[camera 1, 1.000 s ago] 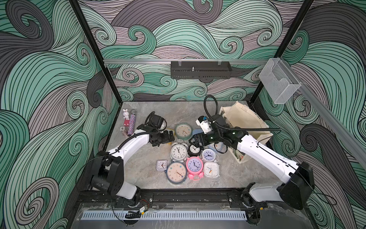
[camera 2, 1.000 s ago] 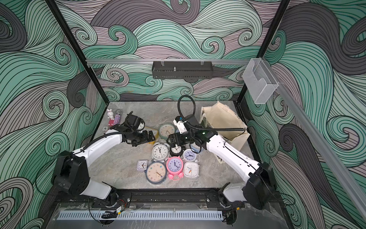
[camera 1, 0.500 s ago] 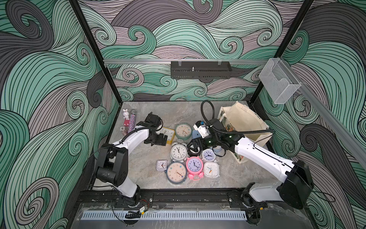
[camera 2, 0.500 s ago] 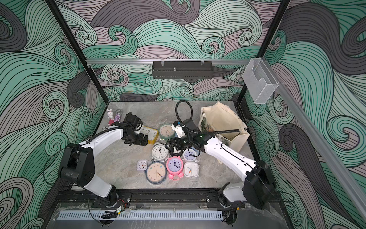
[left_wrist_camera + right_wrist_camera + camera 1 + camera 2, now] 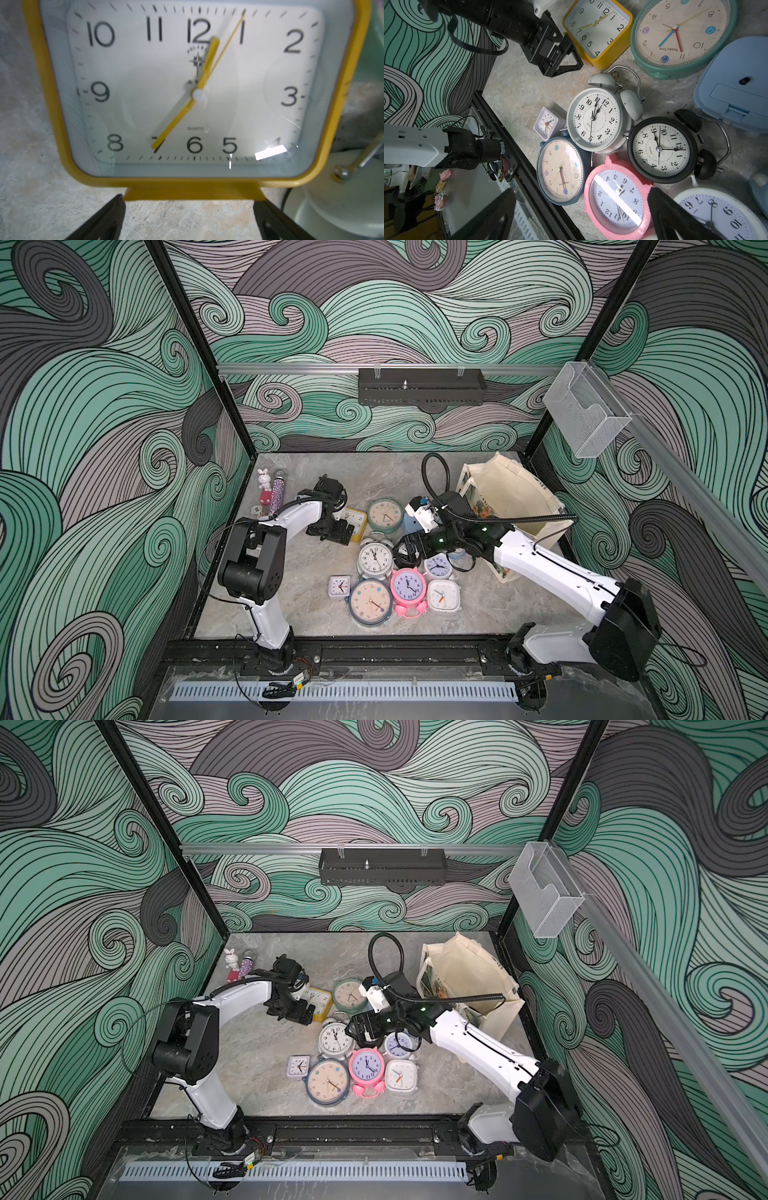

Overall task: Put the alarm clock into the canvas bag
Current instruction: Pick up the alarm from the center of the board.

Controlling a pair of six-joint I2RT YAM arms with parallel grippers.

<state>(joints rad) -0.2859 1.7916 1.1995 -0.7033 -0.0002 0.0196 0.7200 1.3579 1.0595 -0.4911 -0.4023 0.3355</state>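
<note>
Your left fingers [image 5: 104, 220] are spread wide, tips just at the foot of the yellow alarm clock [image 5: 197, 93], which lies flat on the surface [image 5: 299, 572]. Right fingers [image 5: 675, 218] are released above the pink clock [image 5: 616, 199]. The canvas bag [image 5: 511, 497] stands open at the far right.

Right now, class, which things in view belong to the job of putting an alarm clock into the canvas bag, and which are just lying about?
Job in hand: canvas bag; pile of alarm clocks; yellow alarm clock, in front of the open left gripper; open right gripper, over the pile.

Lying about: bunny figure; glittery stick; black wall tray; clear wall holder.
</note>
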